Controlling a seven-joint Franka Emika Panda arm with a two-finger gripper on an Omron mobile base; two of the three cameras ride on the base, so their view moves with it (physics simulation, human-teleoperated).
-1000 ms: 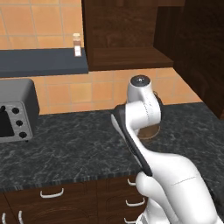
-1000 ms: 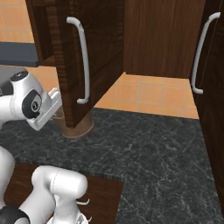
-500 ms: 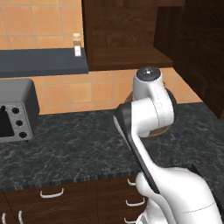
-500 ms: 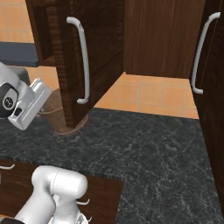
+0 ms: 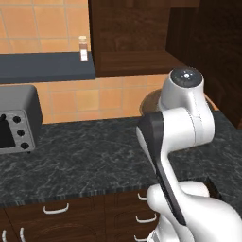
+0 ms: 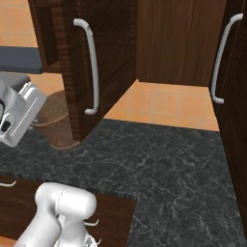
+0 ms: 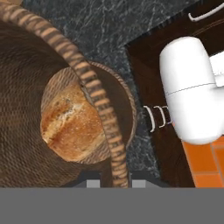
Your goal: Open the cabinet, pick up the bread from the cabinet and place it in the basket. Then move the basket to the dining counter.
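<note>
The end effector (image 7: 113, 183) sits directly over the small round brown woven basket (image 7: 26, 144), its two dark tips on either side of the banded rim (image 7: 98, 103) that arches across the hand view, jaws drawn narrow around it, so it appears to grip that rim. Beneath, the small round tan-brown loaf of bread (image 7: 72, 124) lies on the basket's floor, crust up; its slightly longer axis runs from the view's upper left to lower right. The basket (image 6: 54, 118) is held tilted over the black speckled granite worktop (image 6: 164, 164), just beside the open door of the dark brown wood wall cabinet (image 6: 103, 53), partly hidden behind it. By my reading the cabinet is open and the bread is placed; carrying the basket to the dining counter remains.
</note>
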